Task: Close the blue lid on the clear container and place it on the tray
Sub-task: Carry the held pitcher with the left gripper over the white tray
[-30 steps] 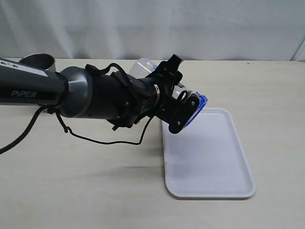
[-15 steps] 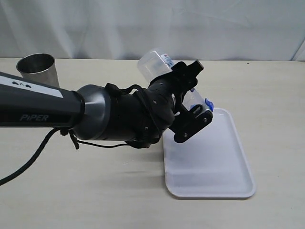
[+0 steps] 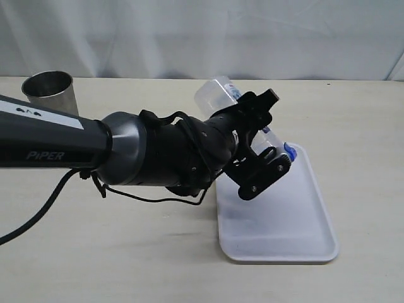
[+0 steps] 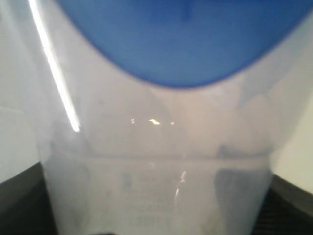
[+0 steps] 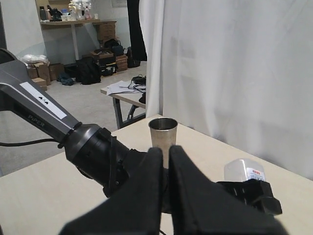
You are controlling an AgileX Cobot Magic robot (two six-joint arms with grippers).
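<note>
A dark robot arm (image 3: 57, 136) reaches in from the left across a pale desk (image 3: 126, 252). White lettering on its sleeve reads "PiPER". A white strip above the lettering carries small black marks too small to read.

The left gripper (image 3: 264, 140) pinches the clear container (image 3: 218, 96) across its body, one finger on each side. The container is tilted, with its base raised up and away. Its mouth points down toward the far part of the white tray (image 3: 297, 227). The blue lid (image 3: 288, 150) sits at the mouth, over the tray; whether it touches the tray cannot be told.

A small red, white and blue sticker on the raised base is unreadable. In the left wrist view, faint print on the container wall is blurred.

A grey metal cup (image 3: 50, 91) stands upright at the far left of the desk, well apart from the tray.

The right gripper (image 5: 166, 152) has its fingers pressed together on nothing, held well above the desk.
</note>
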